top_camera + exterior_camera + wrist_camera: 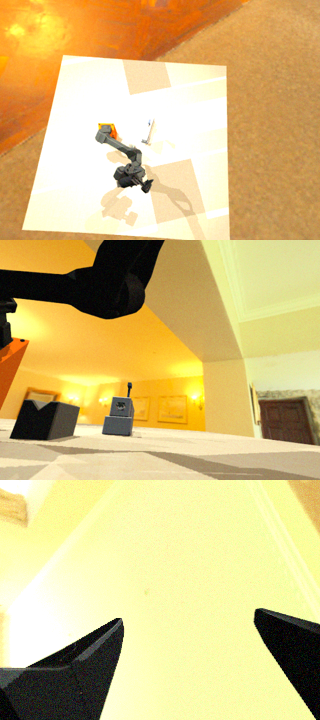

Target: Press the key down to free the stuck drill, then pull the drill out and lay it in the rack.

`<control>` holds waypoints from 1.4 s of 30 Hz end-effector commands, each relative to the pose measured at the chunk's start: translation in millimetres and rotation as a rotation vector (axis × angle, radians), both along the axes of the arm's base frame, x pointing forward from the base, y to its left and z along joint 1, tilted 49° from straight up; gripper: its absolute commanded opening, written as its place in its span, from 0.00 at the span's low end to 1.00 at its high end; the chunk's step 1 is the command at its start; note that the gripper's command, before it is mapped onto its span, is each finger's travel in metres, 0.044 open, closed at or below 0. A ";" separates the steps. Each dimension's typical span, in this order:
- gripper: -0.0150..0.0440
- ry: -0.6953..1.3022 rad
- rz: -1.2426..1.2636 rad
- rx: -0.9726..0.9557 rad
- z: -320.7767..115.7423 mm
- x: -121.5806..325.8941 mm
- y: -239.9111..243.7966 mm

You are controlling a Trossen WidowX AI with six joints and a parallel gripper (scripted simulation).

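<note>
My gripper [187, 620] is open, with wide-spread fingers and nothing between them. It is held away from the table; the wrist view shows only pale wall and ceiling between the fingers. The grey stepped block [117, 425] stands on the table in the exterior view, with a thin upright key [129, 388] rising above it. A round hole [120, 405] in its front face shows dark jagged parts; I cannot clearly make out the drill. The dark rack [32, 423] with a V-shaped notch stands left of the block. In the top view the block and rack are hard to separate in the glare.
An orange box [115, 134] [10, 371] stands under one end of the arm. The arm [117, 144] [108, 294] spans above the table [77, 85] in the top view. The table's right edge runs beside brown floor.
</note>
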State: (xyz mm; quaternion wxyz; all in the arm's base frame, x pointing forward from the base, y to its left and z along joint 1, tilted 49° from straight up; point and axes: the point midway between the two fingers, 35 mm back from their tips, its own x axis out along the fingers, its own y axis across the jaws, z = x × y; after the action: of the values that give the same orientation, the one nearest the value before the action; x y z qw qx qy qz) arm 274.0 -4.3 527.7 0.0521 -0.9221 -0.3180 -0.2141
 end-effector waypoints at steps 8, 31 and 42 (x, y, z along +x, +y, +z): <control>0.58 0.000 0.000 0.000 0.0 0.0 0.0; 0.25 -0.822 -0.432 -0.581 76.6 -225.0 143.5; 0.25 -1.027 -0.521 -0.992 24.1 -230.5 259.0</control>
State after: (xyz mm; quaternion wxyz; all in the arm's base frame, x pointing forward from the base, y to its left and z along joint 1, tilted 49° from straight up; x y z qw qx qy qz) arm 34.6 224.1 570.9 -0.5208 -0.6995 -0.1405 -0.4688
